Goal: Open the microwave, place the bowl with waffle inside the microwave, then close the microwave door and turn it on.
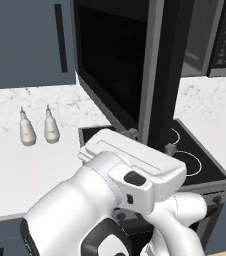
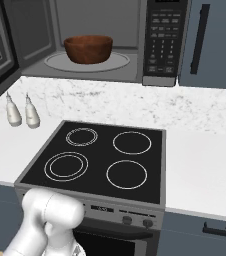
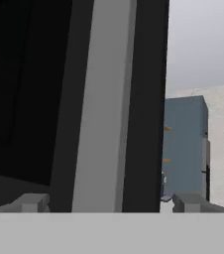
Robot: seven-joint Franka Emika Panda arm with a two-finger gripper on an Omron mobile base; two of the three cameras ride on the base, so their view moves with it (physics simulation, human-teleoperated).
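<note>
The gripper (image 1: 150, 141) stands spread wide with nothing between its fingers, poised at the free edge of the microwave door (image 1: 116, 65), which is swung far out toward the robot; one finger (image 1: 131, 133) sits on the glass side of that edge and the other on the far side, and whether either touches the door cannot be told. From the hand view the two grey fingertips (image 3: 32, 202) rise at either side of the door's pale grey frame strip (image 3: 101, 104), with dark glass to its left and a black edge to its right. The microwave (image 2: 105, 40) is open, and inside its grey cavity the bowl with waffle (image 2: 88, 48) sits upright on the round turntable plate (image 2: 120, 62), roughly centred. The bowl's rim faces up, but the waffle within it cannot be made out from this angle. The keypad strip (image 2: 164, 37) runs down the microwave's right side. Below, on the white counter (image 2: 205, 160), lies the black stovetop (image 2: 97, 160), its four rings bare, and to its left two small pale shakers (image 2: 22, 111) stand side by side, upright.
</note>
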